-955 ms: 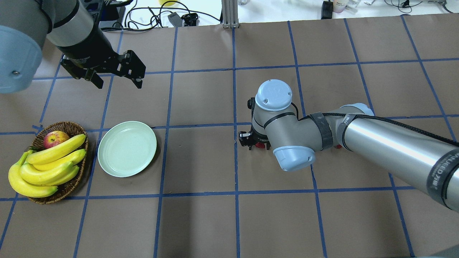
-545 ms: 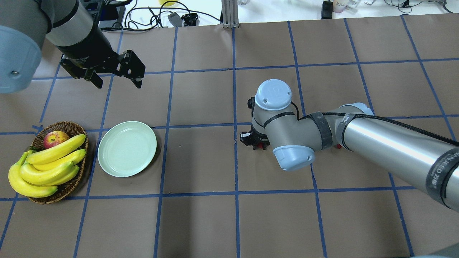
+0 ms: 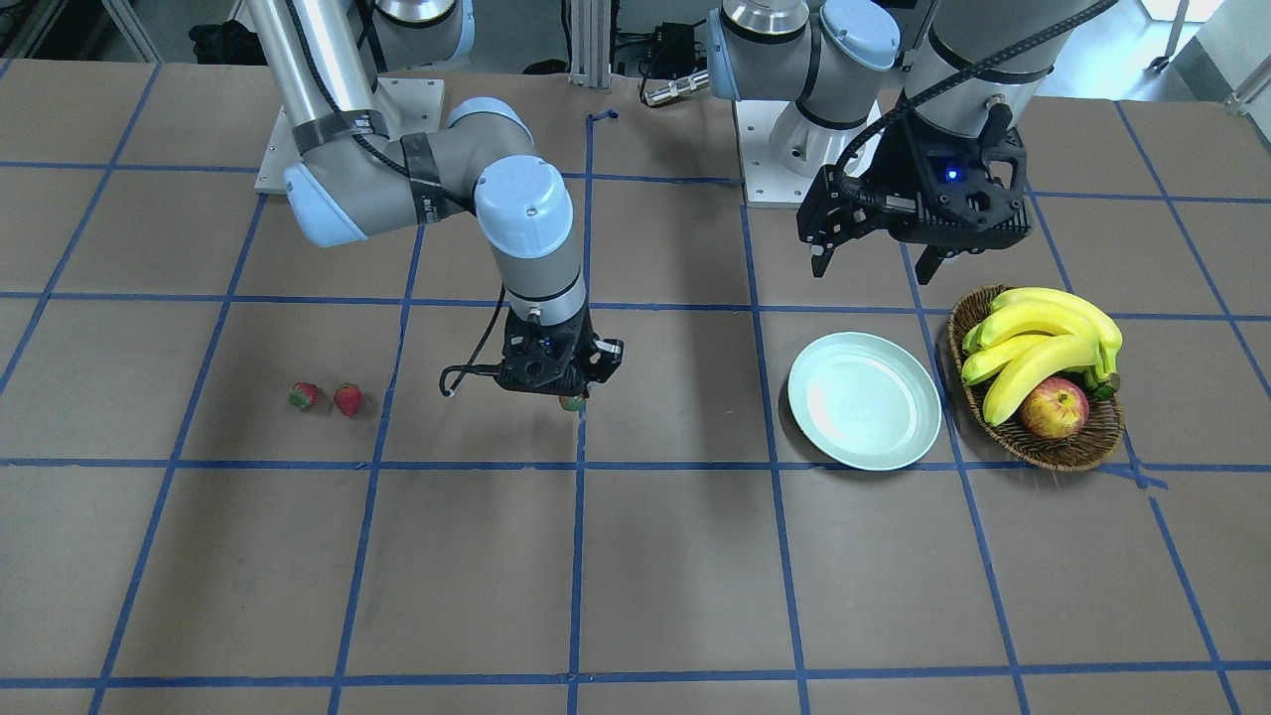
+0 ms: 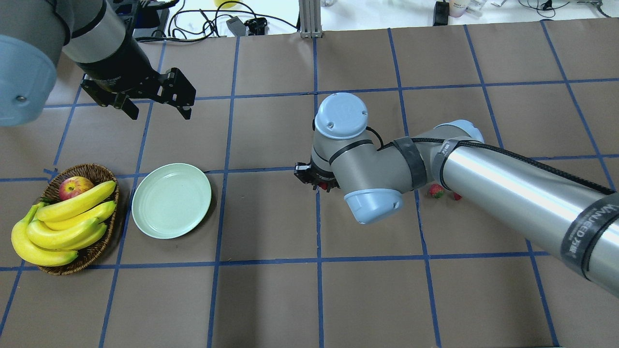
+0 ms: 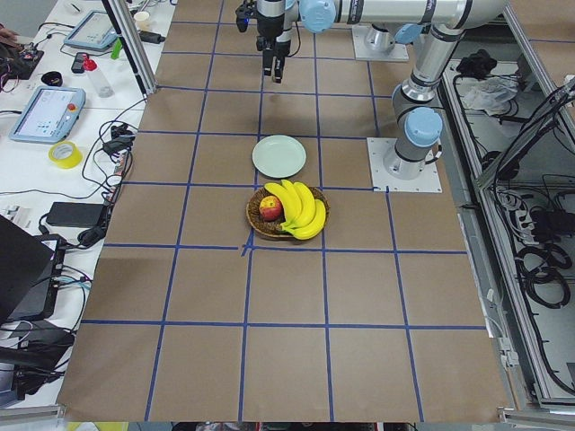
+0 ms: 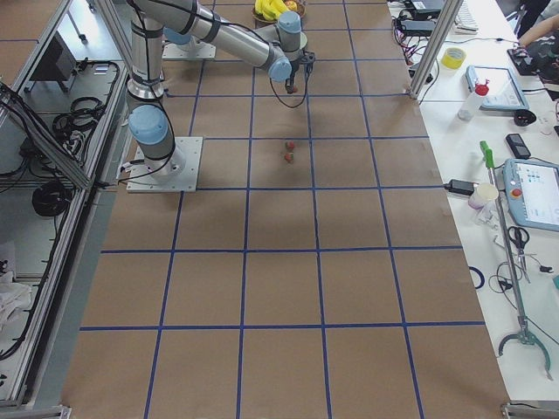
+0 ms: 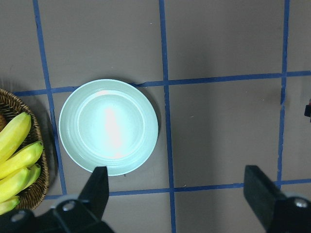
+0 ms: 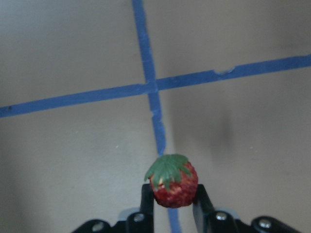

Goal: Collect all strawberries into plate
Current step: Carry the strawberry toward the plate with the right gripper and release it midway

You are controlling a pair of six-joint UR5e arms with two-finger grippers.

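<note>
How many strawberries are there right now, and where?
3. The held strawberry sits between the right gripper fingers. The other two strawberries lie side by side on the table, away from the plate.

Right hand clamped; left hand spread.

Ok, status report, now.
Right hand shut on one strawberry. Left hand open, empty. Plate empty; two strawberries loose on table. Nothing in the way.

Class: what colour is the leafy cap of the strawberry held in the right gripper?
Green. The strawberry shows best in the right wrist-mounted view.
</note>
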